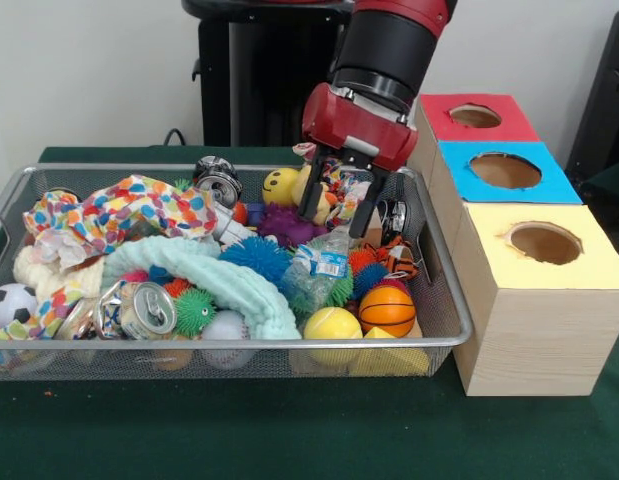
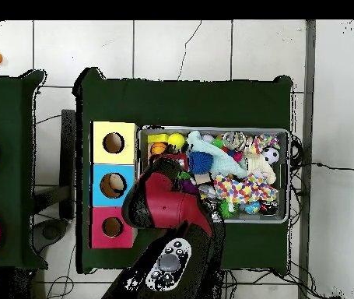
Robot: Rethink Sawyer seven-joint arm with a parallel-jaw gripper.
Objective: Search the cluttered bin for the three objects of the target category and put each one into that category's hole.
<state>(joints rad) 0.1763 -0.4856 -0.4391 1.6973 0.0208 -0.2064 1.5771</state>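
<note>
The wire mesh bin (image 1: 89, 170) is full of toys. One wrinkly clear bottle with a blue-and-white label (image 1: 325, 263) lies right of the middle, among spiky balls. No other clear bottle shows. My gripper (image 1: 337, 212) hangs open and empty just above and behind that bottle, over the bin's far right part. The blue-surround hole (image 1: 505, 170) is in the middle of the wooden box, right of the bin. In the overhead view the arm (image 2: 160, 204) covers the gripper and the left end of the bin (image 2: 211, 129); something pale shows inside the blue hole (image 2: 113, 185).
The red-surround hole (image 1: 475, 115) and the yellow-surround hole (image 1: 545, 242) flank the blue one. A silver soda can (image 1: 149, 308), a mint towel (image 1: 219, 275), patterned cloth (image 1: 119, 212), a small basketball (image 1: 387, 310) and a yellow ball (image 1: 332, 325) crowd the bin.
</note>
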